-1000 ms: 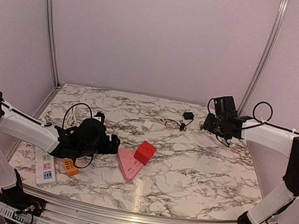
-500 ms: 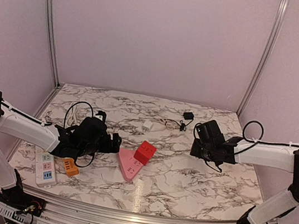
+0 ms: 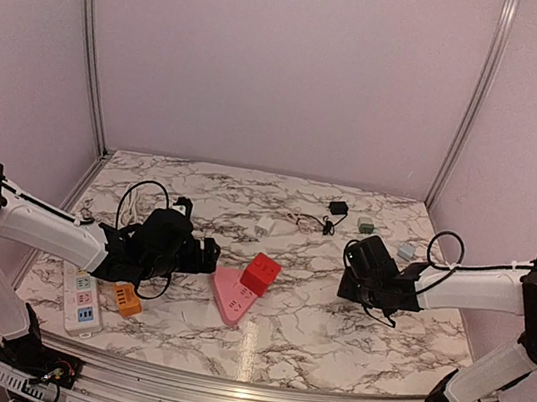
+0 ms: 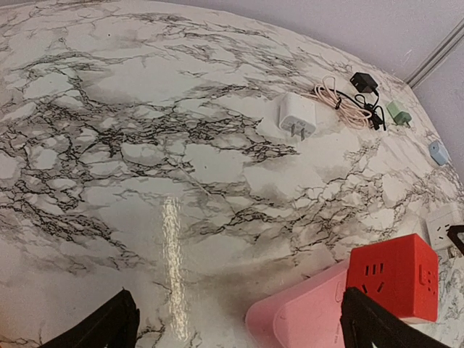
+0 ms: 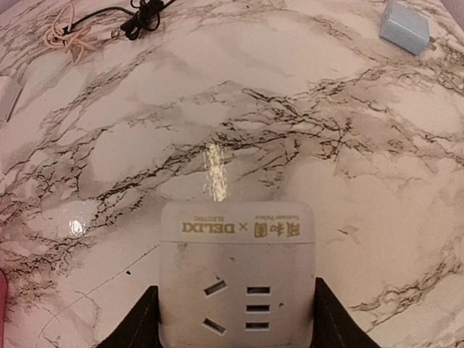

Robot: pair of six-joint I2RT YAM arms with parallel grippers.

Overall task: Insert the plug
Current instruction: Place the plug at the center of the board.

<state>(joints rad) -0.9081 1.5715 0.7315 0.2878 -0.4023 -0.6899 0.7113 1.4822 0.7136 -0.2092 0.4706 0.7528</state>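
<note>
Plug (image 4: 297, 119): white, prongs showing, lying loose mid-counter (image 3: 312, 319) beside a pink cable (image 4: 341, 109). Right hand (image 3: 360, 275) has swung inward from the far corner and is clamped on a white socket block (image 5: 237, 268) marked "DELIXI". We cannot read the adjoining characters, and the block's lower edge is cut off. Left hand (image 3: 202, 254) spread wide, holding nothing.

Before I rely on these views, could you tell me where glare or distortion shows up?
Left wrist view: a bright streak of glare on the marble table, and lens curvature bows its far edge. Right wrist view: a glare patch just beyond the white socket block, whose label is readable. Top external view: a bright glare streak on the table near the front edge.
</note>
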